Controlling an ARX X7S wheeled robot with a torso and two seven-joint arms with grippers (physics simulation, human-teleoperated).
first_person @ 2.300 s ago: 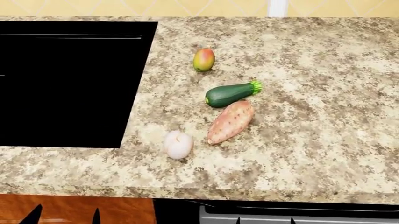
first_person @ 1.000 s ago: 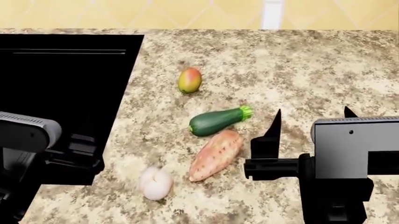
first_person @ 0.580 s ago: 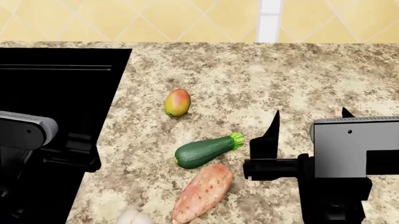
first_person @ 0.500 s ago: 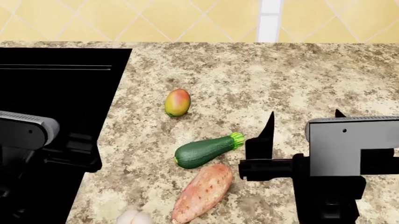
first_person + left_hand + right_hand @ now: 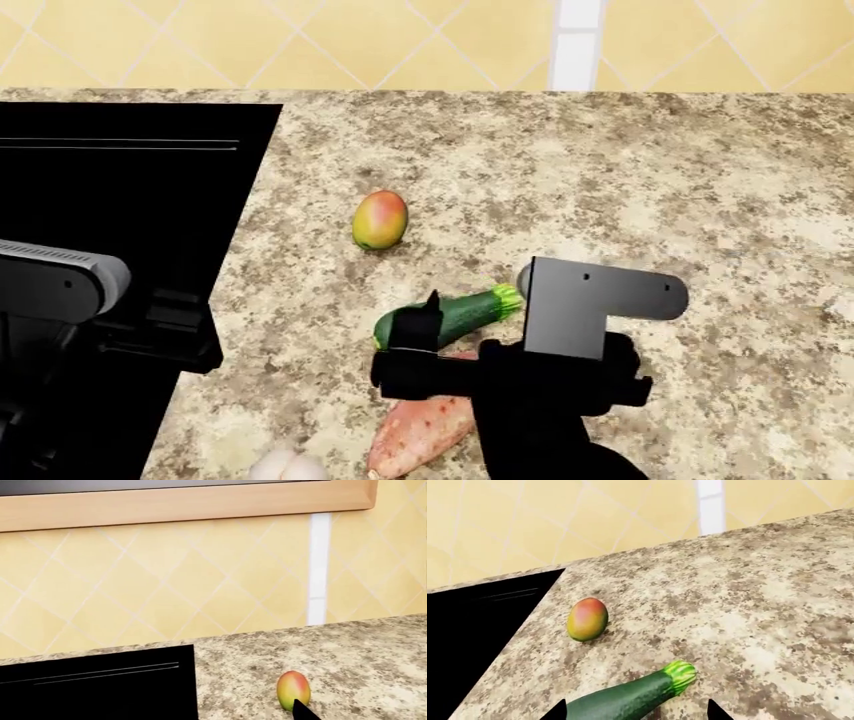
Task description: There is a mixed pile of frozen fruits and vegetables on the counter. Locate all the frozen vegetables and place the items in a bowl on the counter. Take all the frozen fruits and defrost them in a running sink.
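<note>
- Swung inward since half a second ago: right hand (image 5: 441,345), formerly out past the zucchini's stem end, now low over the zucchini (image 5: 446,320) and the upper end of the sweet potato (image 5: 420,428).
- Unmoved over the same interval: left hand and every item on the surface.
- Right hand open, both dark fingertips (image 5: 555,712) spread wide in the right wrist view, one on either side of the zucchini (image 5: 627,697), not touching it as far as can be told.
- Zucchini lying slantwise on the speckled surface (image 5: 694,200), pale green stem end toward the back wall, dark body toward the front edge.
- Sweet potato just beside the zucchini on the front-edge side, partly hidden by the right arm.
- Mango (image 5: 379,219) alone, nearer the back edge and close to the rim of the black sink opening (image 5: 120,210); also seen in the right wrist view (image 5: 587,618) and the left wrist view (image 5: 293,690).
- White bulb-like item (image 5: 287,467) cut off by the lower frame edge, near the front edge beside the sweet potato.
- Left hand: only one dark fingertip (image 5: 303,712) showing in its wrist view, so cannot tell whether open or closed; grey left arm housing (image 5: 60,285) over the sink opening.
- Yellow diamond-tiled wall (image 5: 334,40) behind the back edge.
</note>
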